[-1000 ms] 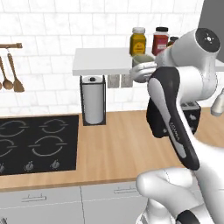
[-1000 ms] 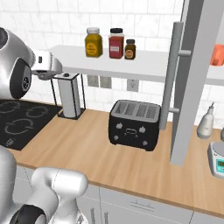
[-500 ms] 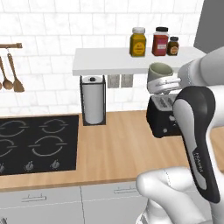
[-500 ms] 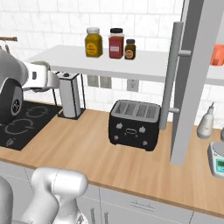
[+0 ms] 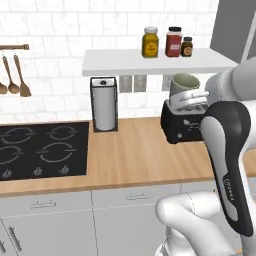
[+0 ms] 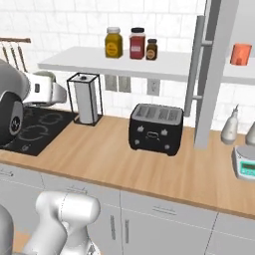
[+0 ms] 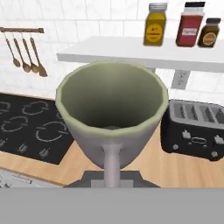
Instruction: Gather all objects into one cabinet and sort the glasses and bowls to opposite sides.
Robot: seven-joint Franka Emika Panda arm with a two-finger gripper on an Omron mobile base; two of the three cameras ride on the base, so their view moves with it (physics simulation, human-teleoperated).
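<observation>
My gripper (image 5: pixel 189 101) is shut on a grey cup (image 5: pixel 183 83) and holds it upright in the air left of the toaster (image 5: pixel 181 125) and short of it, below the white wall shelf (image 5: pixel 155 61). From the right base view the cup (image 6: pixel 44 75) sits on the hand at the far left. The hand view looks into the cup's (image 7: pixel 112 114) open mouth, and it looks empty. An orange cup (image 6: pixel 241 54) stands inside the upper cabinet, behind its open grey door (image 6: pixel 215 74). The bowl and the red cup are out of view.
Three jars (image 6: pixel 131 43) stand on the wall shelf. A paper towel holder (image 5: pixel 104 103) stands beside the black hob (image 5: pixel 40 150). Utensils (image 5: pixel 14 75) hang at the left. A white bottle (image 6: pixel 230 125) and a scale (image 6: pixel 245 163) stand right of the cabinet door.
The arm has drawn back with the grey cup, away from the shelf, and sunk a little. The gripper stayed shut.
</observation>
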